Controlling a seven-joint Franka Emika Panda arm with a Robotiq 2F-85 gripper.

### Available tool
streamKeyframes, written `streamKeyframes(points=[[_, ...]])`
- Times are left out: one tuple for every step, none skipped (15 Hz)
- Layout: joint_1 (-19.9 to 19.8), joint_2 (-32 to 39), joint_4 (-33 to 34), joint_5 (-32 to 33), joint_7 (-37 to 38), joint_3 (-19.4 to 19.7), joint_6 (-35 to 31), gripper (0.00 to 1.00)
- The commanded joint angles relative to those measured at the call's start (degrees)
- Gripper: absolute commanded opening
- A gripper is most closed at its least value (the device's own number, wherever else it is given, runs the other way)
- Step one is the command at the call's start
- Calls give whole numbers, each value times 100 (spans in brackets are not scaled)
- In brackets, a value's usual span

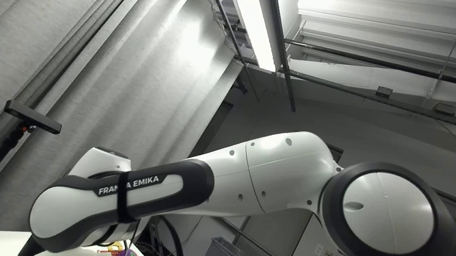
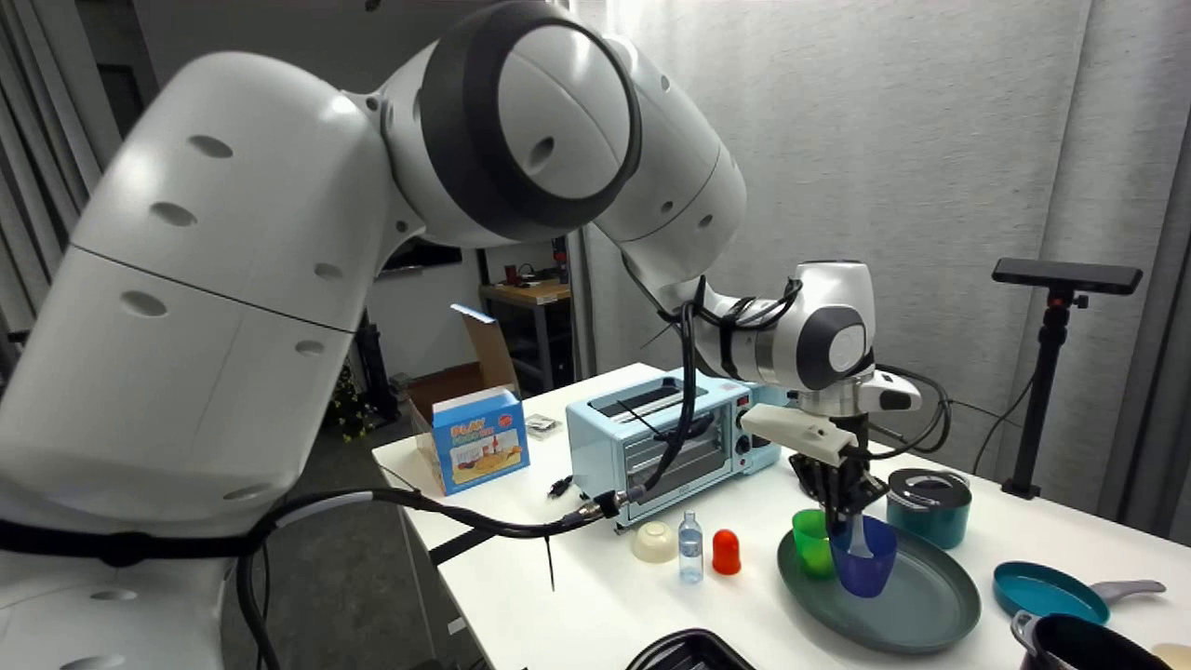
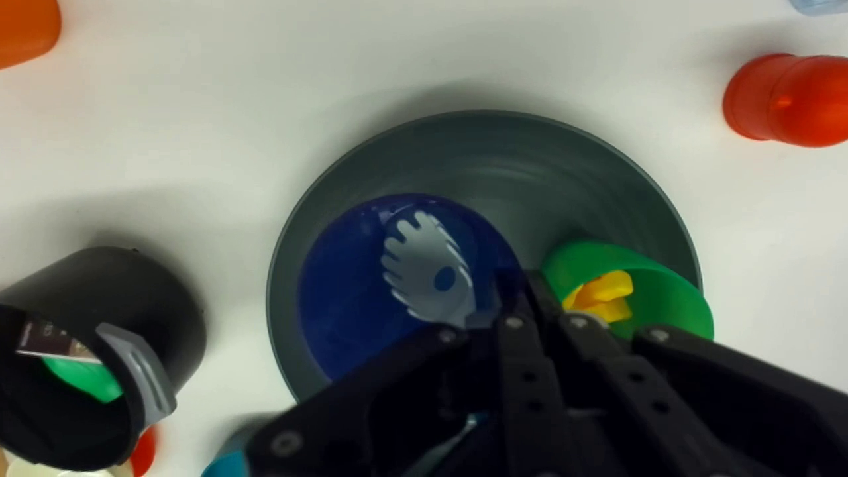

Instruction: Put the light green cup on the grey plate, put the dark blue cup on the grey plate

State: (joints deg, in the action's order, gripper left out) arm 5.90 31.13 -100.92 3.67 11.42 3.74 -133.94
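Note:
The dark blue cup (image 2: 865,568) is over the grey plate (image 2: 935,600) in an exterior view, with a light grey slotted utensil (image 3: 424,271) inside it. My gripper (image 3: 520,285) is shut on the rim of the dark blue cup (image 3: 351,291), on the side toward the green cup. The cup looks raised a little; whether it touches the plate (image 3: 517,149) I cannot tell. The light green cup (image 2: 811,544) stands on the plate beside it, with a yellow piece (image 3: 606,291) inside. My gripper (image 2: 842,521) hides part of both cups' near edges in the wrist view.
A red-orange cup (image 2: 726,552), bottle (image 2: 690,547) and cream bowl (image 2: 655,542) stand beside the plate. A light blue toaster oven (image 2: 670,456) stands behind. A teal pot (image 2: 929,512), teal pan (image 2: 1047,593) and black pot (image 2: 1079,644) stand to the plate's right in an exterior view.

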Motion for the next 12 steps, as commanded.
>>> streamKeyframes(points=[[-13, 236, 405, 25, 84, -53, 254, 1], [-20, 263, 441, 9, 69, -66, 269, 1], [-25, 286, 472, -3, 58, -77, 281, 1], [-37, 305, 498, -30, 36, -96, 302, 1], [-40, 317, 515, -39, 30, -104, 315, 1], [-42, 331, 539, -46, 23, -112, 343, 1], [-42, 340, 557, -44, 21, -115, 371, 1], [-42, 347, 579, -48, 23, -120, 430, 1], [-43, 357, 607, -55, 27, -126, 484, 1], [-42, 365, 629, -59, 37, -128, 537, 1], [-41, 375, 657, -63, 43, -131, 600, 1], [-41, 381, 679, -64, 50, -132, 657, 1]])
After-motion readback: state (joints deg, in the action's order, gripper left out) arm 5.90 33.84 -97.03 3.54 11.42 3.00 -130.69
